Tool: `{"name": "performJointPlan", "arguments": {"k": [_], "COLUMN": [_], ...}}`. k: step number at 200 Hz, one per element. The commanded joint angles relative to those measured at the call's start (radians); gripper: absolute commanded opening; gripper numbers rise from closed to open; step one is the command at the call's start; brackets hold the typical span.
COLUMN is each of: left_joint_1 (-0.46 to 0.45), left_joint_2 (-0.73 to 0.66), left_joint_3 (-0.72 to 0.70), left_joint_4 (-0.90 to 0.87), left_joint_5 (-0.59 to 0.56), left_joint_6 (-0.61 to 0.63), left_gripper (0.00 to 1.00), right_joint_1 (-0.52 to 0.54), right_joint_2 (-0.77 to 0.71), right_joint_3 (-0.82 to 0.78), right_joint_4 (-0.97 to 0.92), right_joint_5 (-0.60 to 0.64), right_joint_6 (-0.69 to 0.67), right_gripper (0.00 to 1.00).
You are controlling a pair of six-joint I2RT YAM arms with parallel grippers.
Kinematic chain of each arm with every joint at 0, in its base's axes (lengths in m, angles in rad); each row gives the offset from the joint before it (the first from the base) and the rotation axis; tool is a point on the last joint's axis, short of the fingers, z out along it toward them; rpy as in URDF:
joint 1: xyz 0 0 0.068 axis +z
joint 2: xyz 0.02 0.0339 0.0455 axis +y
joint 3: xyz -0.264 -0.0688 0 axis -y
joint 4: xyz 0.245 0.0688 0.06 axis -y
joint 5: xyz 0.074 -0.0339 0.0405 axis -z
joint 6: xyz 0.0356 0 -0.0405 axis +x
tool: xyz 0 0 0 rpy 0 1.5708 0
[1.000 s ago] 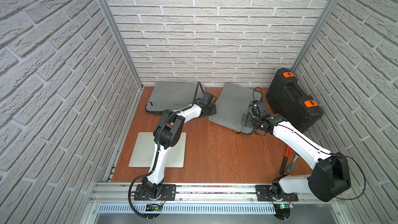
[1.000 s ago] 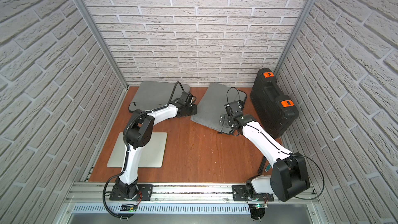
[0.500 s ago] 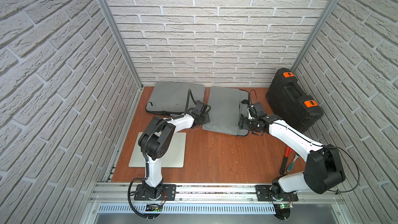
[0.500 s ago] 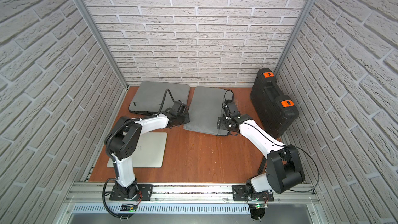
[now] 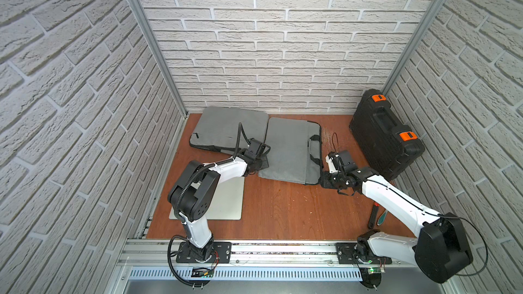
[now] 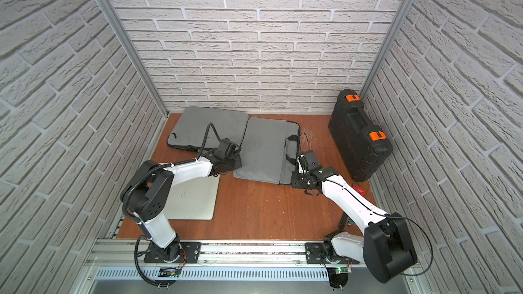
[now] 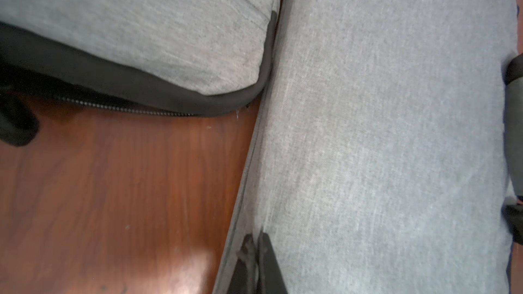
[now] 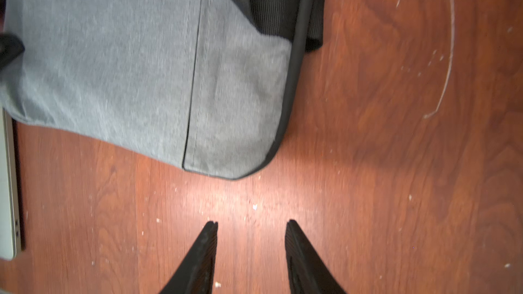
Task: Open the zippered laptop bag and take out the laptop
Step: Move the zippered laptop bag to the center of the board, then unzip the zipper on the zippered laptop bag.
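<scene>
1. Swung round since a second ago, the bag with handles (image 5: 285, 148) now lies square at the back of the desk (image 5: 283, 210), close against the second bag (image 5: 226, 128). Both arms have followed it.
2. The left fingers (image 7: 247, 255) are clenched at the bag's left edge (whether they pinch a zip pull cannot be told). The right fingers (image 8: 205, 250) have narrowed but stand apart over bare desk just off the bag's front right corner, grasping nothing.
3. Risks:
   - The right fingers may close on air, being off the fabric.
   - A pull on the zip could drag the unpinned bag across the smooth wood.
   - The strap could snag a finger.
4. Count:
   - two grey bags
   - one silver laptop (image 5: 226, 200), lying out at the front left (whether the bag holds another is hidden)
   - one black case (image 5: 385, 134)
   - small tools (image 5: 374, 216) by the right arm, too small to count surely
</scene>
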Motion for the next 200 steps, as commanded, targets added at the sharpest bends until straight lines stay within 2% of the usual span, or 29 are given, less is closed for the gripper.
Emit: {"name": "performJointPlan", "arguments": {"k": [1, 21, 44, 109, 150, 200], "left_joint_1": [0.012, 0.004, -0.005, 0.0, 0.018, 0.023], "left_joint_2": [-0.03, -0.05, -0.055, 0.052, 0.101, 0.068], "left_joint_3": [-0.065, -0.109, -0.138, -0.015, 0.057, 0.041], "left_joint_4": [-0.01, 0.03, 0.066, 0.05, 0.051, 0.066], "left_joint_5": [-0.039, -0.058, -0.07, -0.062, -0.052, -0.028], "left_joint_6": [-0.069, -0.13, -0.17, -0.147, -0.134, -0.133], "left_gripper": [0.0, 0.0, 0.0, 0.0, 0.0, 0.19], "right_joint_1": [0.036, 0.06, 0.077, 0.078, 0.075, 0.073], "right_joint_2": [-0.014, 0.025, 0.09, 0.287, 0.363, 0.335], "right_joint_3": [-0.056, -0.081, -0.078, 0.051, 0.133, 0.126], "right_joint_4": [0.025, 0.058, 0.103, 0.188, 0.213, 0.195], "right_joint_5": [-0.009, -0.005, 0.004, 0.081, 0.126, 0.158], "right_joint_6": [0.028, 0.061, 0.069, 0.01, -0.026, -0.019], "right_gripper": [0.39, 0.26, 0.2, 0.19, 0.19, 0.22]}}
